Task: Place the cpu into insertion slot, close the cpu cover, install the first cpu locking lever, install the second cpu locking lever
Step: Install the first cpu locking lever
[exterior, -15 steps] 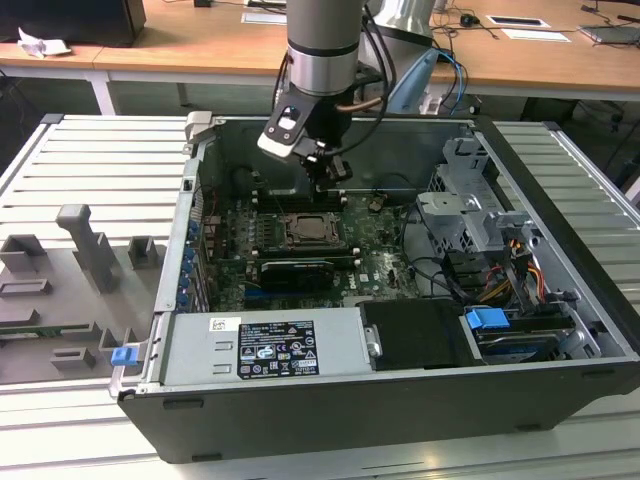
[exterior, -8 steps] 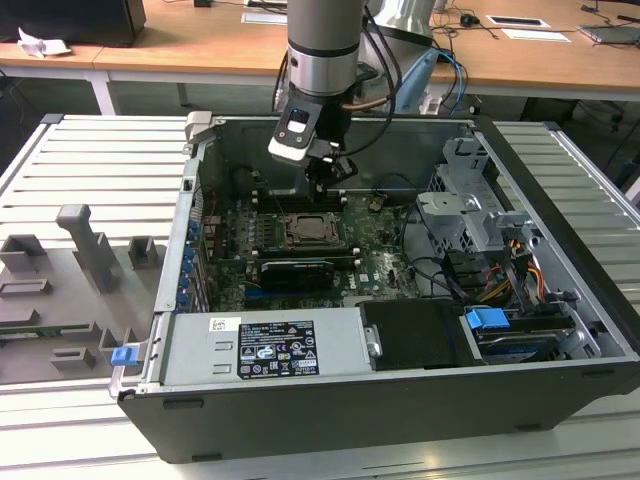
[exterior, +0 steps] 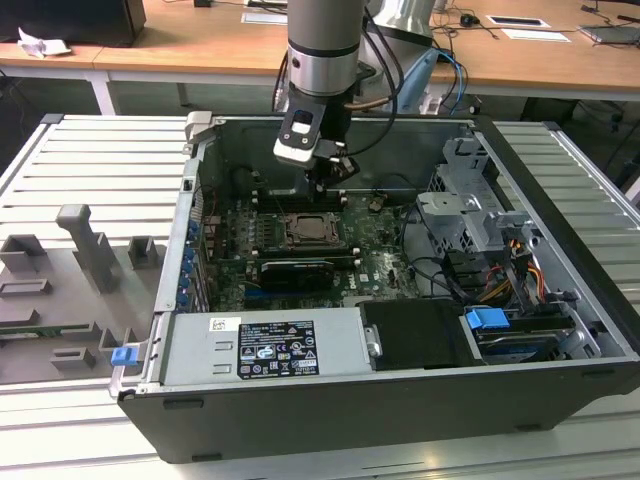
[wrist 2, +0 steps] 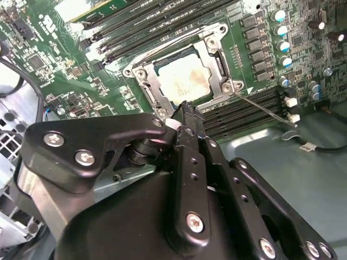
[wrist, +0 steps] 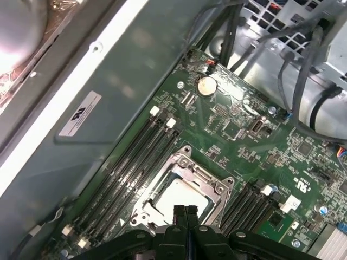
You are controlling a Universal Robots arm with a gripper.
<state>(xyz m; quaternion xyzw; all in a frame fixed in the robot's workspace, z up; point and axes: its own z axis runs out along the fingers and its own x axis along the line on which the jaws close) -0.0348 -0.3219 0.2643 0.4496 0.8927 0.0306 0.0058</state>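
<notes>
Exterior view shows the arm (exterior: 320, 55) reaching straight down into the computer case (exterior: 400, 425), its tool (exterior: 322, 186) clenched empty, close over the cpu (exterior: 304, 229) beneath the cpu cover (exterior: 325, 238).

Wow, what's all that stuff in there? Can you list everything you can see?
computer case: one, dark grey, open, on the table
table: one, pale grey metal slats, under the case
circuit board: one, green, inside the case
insertion slot: one, silvery rim, on the board
cpu: one, pale silver, lying in the slot
cpu cover: one, silvery frame, around the cpu
memory slots: several, black, either side of the slot
card: one, long, black, on the board
round battery: one, golden, on the board
labelled box: one, silver-grey, along the case's near wall
blocks: several, grey, exterior view's left
arm: one, silver-grey, reaching down into the case
tool: one, black, shut, by the slot's edge
</notes>
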